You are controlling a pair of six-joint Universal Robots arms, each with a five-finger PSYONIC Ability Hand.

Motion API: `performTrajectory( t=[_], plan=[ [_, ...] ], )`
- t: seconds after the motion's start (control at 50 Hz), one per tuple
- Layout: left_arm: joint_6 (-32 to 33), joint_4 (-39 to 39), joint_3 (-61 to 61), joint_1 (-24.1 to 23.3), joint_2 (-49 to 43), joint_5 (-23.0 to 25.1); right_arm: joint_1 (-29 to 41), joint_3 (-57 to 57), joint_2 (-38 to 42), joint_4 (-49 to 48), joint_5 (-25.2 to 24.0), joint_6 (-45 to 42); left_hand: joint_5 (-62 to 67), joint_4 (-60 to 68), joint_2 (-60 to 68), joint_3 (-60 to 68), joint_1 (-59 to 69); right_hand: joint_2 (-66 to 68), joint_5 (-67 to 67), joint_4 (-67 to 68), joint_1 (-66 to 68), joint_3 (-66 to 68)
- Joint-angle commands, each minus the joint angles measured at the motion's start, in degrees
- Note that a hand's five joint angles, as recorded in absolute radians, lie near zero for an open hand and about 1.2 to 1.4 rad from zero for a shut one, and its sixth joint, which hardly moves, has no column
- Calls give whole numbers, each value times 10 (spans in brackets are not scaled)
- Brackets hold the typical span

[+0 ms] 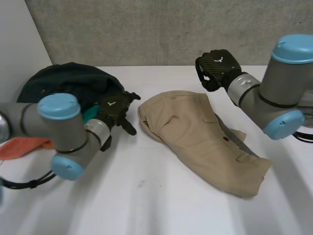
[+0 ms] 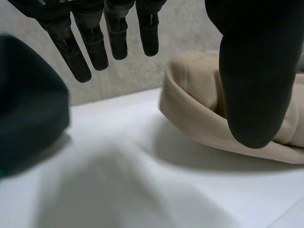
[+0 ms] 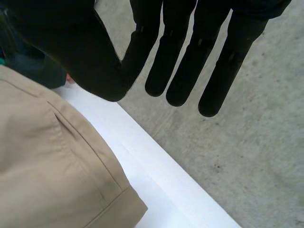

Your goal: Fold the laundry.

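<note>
Our left arm (image 1: 61,122) hides part of the dark green garment (image 1: 68,81); the khaki shorts (image 1: 205,139) lie between our left hand (image 1: 115,111) and right hand (image 1: 217,66), the left straight-fingered, the right curled, both holding nothing.

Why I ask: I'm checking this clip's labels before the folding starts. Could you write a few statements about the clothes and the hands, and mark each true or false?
1. The khaki garment lies crumpled in the middle of the white table. True.
2. The right hand grips the khaki garment. False: its fingers are curled but hold nothing.
3. The left hand is open, between the dark garment and the khaki garment. True.
4. The dark garment lies on top of the khaki garment. False: they lie apart, with bare table between them.
5. An orange cloth lies by the left arm. True.
</note>
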Motion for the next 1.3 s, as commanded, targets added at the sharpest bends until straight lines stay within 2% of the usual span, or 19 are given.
performTrajectory(
  t=[0.02, 0.04, 0.06, 0.1, 0.2, 0.32, 0.44, 0.54, 0.56, 0.66, 0.72, 0.8, 0.82, 0.96, 1.02, 1.14, 1.3],
  plan=[
    [-39, -83, 120, -22, -66, 1, -2, 56, -28, -7, 7, -1, 270, 261, 261, 256, 255, -433, -436, -437, -429, -435],
    [-40, -85, 122, -22, -67, 1, -3, 56, -26, -7, 7, -1, 336, 327, 327, 322, 321, -435, -438, -439, -431, -437],
    [-39, -84, 123, -24, -66, 0, -3, 55, -22, -7, 7, -2, 506, 497, 497, 493, 492, -437, -439, -441, -432, -439],
    [-39, -84, 122, -25, -65, -5, -7, 47, -8, -8, 8, -4, 632, 623, 623, 618, 617, -442, -444, -446, -437, -444],
    [-35, -89, 109, -31, -46, -7, -7, -4, 37, -1, 7, -12, 632, 623, 623, 619, 618, -450, -453, -454, -446, -453],
    [-30, -90, 31, -37, 69, 3, -7, -63, 84, 20, -24, -29, 632, 623, 623, 619, 618, -459, -461, -463, -454, -461],
    [-29, -90, -52, -50, 178, 7, -2, -122, 133, 49, -83, -59, 632, 623, 623, 619, 618, -447, -449, -451, -443, -449],
    [-11, -85, -123, -70, 238, 43, 3, -146, 166, 47, -95, -88, 632, 623, 623, 619, 618, -412, -414, -416, -407, -414],
    [-4, -84, -130, -73, 240, 47, 4, -153, 173, 46, -95, -93, 632, 623, 623, 619, 618, -377, -379, -381, -372, -379],
    [55, -82, -161, -79, 243, 58, 28, -195, 217, 37, -87, -119, 632, 623, 623, 619, 618, 239, 237, 235, 243, 237],
    [99, -71, -166, -72, 242, 55, 29, -192, 209, 19, -72, -127, 632, 623, 623, 619, 618, 241, 238, 236, 245, 238],
    [137, -50, -161, -57, 247, 41, 29, -159, 140, -6, -33, -130, 632, 623, 623, 619, 618, 241, 238, 236, 245, 238],
    [142, -43, -158, -51, 248, 36, 29, -134, 92, -15, -22, -125, 632, 623, 623, 619, 618, 241, 238, 236, 245, 238],
    [175, 26, -113, -25, 298, 11, 21, -39, -92, -33, -6, -124, 632, 623, 623, 619, 618, 241, 238, 236, 245, 238],
    [175, 41, -84, -24, 321, 7, 20, -17, -138, -25, -5, -124, 632, 623, 623, 619, 618, 241, 238, 236, 245, 238],
    [171, 43, -62, -30, 384, 7, 19, 32, -254, 46, 8, -124, 632, 623, 623, 619, 618, 241, 238, 236, 245, 238],
    [163, 48, -56, -30, 551, 7, 21, 29, -402, 139, 40, -116, 632, 623, 623, 619, 618, 241, 238, 236, 245, 238]
  ],
)
